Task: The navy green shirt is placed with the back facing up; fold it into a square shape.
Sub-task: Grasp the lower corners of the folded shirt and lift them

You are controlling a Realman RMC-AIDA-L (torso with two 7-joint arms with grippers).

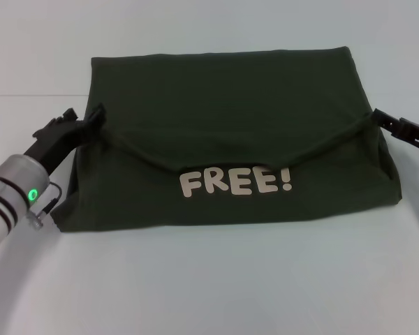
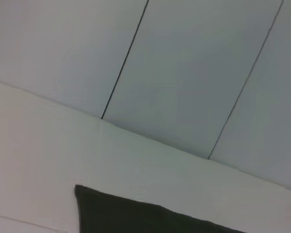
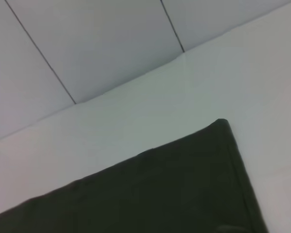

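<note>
Here, left hand (image 1: 91,117) releasing left corner of folded flap, right hand (image 1: 378,117) releasing right corner; navy green shirt (image 1: 230,91) folded on white bench (image 1: 209,279), "FREE!" print (image 1: 235,182) exposed below flap.

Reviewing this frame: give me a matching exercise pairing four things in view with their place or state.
Things:
1. left gripper
2. right gripper
3. navy green shirt
4. "FREE!" lettering

Places or states:
A. pale print on the near layer, below the sagging fold edge
B. releasing the fold's corner at the shirt's right edge
C. partly folded on the table, upper layer sagging between two corners
D. releasing the fold's corner at the shirt's left edge

Pairs: 1-D, 2-B, 3-C, 4-A
</note>
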